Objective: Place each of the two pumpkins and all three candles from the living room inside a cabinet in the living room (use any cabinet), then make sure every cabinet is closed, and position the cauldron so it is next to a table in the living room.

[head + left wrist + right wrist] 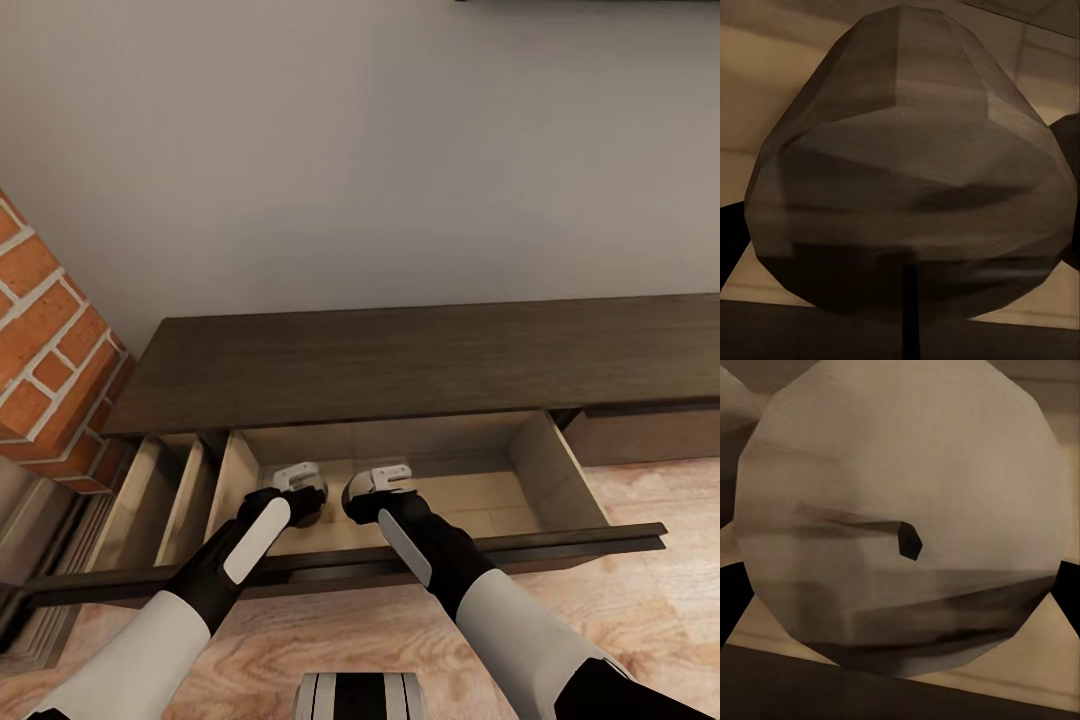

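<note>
Both arms reached down into the cabinet's (400, 360) open drawer (480, 490), the left gripper (300, 490) and right gripper (375, 492) each with fingers clamped on a candle (907, 180), (900, 525). I judged that a release from this height, with the two so near, could let one candle knock the other or tip over, and that arms lifted carelessly might catch the drawer front.

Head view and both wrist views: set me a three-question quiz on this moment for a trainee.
1. True or false: the drawer of the cabinet that both hands reach into is shut.
2. What sits between the fingers of the right hand? A) a pumpkin B) a candle C) the cauldron
3. Fill in: in the head view, a ___ pillar stands left of the cabinet.

Key
1. False: the drawer is pulled open and shows its pale inside.
2. B: the right candle, dark wick visible. The left hand appears to hold the left candle.
3. Brick.
</note>
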